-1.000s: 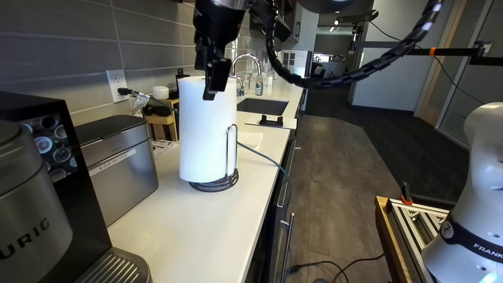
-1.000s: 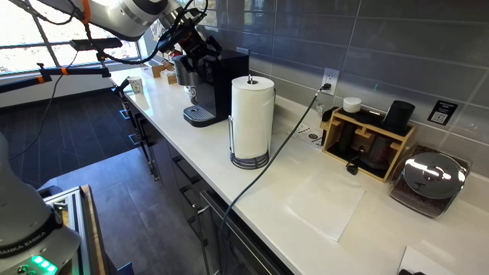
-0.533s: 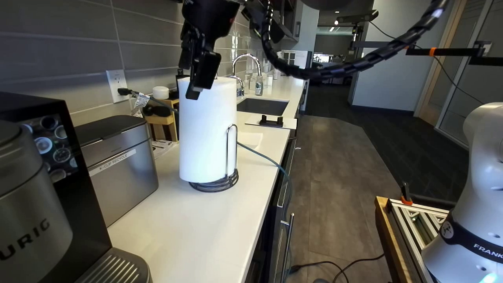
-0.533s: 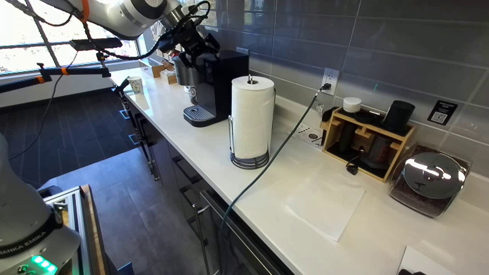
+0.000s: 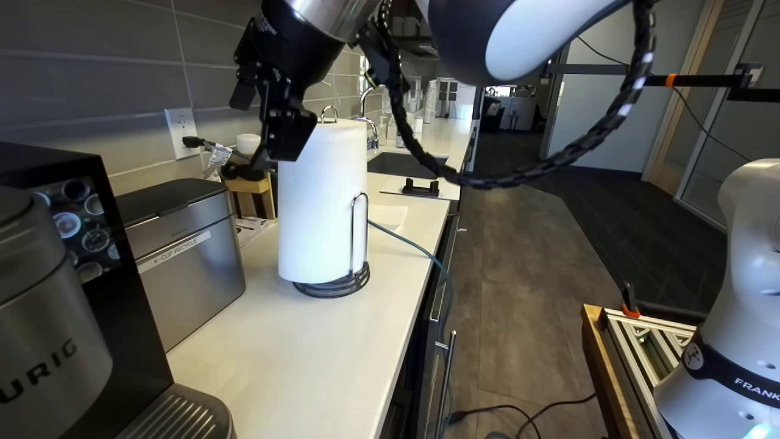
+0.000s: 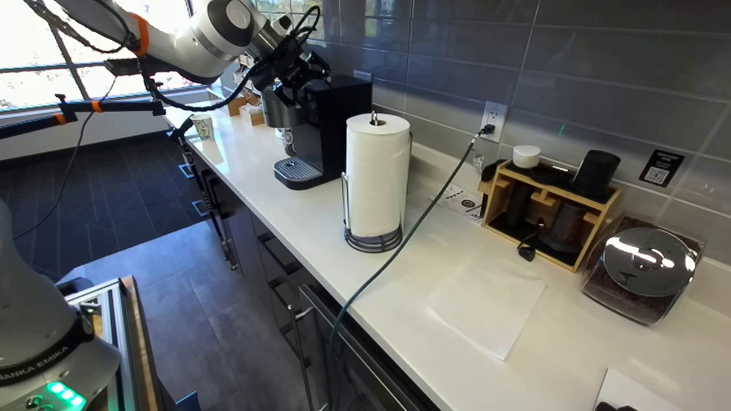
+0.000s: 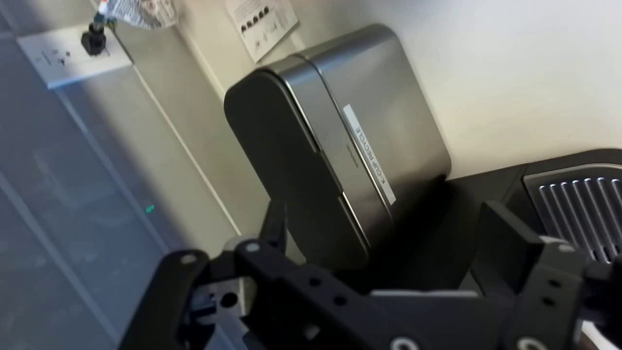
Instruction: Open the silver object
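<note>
The silver object, a boxy brushed-steel bin (image 5: 198, 274) labelled "K-CUP RECYCLE", stands upright on the counter in an exterior view. Its black lid (image 5: 170, 198) lies flat on top. From above, the wrist view shows the bin (image 7: 388, 92) tilted across the picture, with the dark lid (image 7: 286, 160) facing the camera. My gripper (image 5: 251, 131) hangs above and beyond the bin, apart from it. The jaws are spread wide with nothing between them; the fingers (image 7: 508, 243) show low in the wrist view. In an exterior view the gripper (image 6: 311, 90) appears near the coffee maker's top, and the bin is hidden.
A black coffee maker (image 5: 122, 292) stands close beside the bin. On the bin's opposite side is a paper towel roll (image 5: 323, 207) on a wire stand. A wooden rack (image 6: 548, 211) and a cable (image 6: 400, 245) are further along the counter. The tiled wall (image 5: 91, 85) runs behind.
In an exterior view my gripper has moved left from in front of the towel roll toward the space above the bin, and its tilt has changed. The bin and lid have not moved.
</note>
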`<state>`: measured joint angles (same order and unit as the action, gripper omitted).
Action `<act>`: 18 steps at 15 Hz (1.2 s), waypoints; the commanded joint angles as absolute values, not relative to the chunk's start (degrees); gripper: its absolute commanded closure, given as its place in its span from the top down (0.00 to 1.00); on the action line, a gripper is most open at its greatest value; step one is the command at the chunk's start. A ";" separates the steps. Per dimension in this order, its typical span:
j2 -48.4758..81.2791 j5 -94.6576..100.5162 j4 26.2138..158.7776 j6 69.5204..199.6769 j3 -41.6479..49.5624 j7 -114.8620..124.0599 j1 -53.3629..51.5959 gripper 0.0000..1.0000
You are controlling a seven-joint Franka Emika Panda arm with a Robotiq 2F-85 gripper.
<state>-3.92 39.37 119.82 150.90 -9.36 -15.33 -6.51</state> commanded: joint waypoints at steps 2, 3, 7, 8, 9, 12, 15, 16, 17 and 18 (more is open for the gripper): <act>-0.41 58.91 121.02 163.41 -9.50 -4.60 -5.26 1.00; -0.20 63.47 120.67 164.21 -9.23 -1.30 -5.12 1.00; 2.19 79.27 118.64 161.30 -8.95 13.47 -5.86 1.00; 2.96 81.91 118.09 159.95 -9.08 16.04 -6.10 1.00; 4.08 84.45 117.27 159.40 -9.13 18.84 -6.26 1.00; 6.75 88.43 116.36 157.65 -8.97 23.85 -6.44 1.00; 8.46 87.32 116.96 156.90 -8.82 22.85 -6.25 1.00; 8.93 86.28 117.08 156.64 -8.86 22.05 -6.21 1.00; 9.32 82.51 117.26 157.28 -9.05 20.02 -5.93 1.00; 8.07 85.45 117.70 157.82 -8.85 21.74 -5.99 1.00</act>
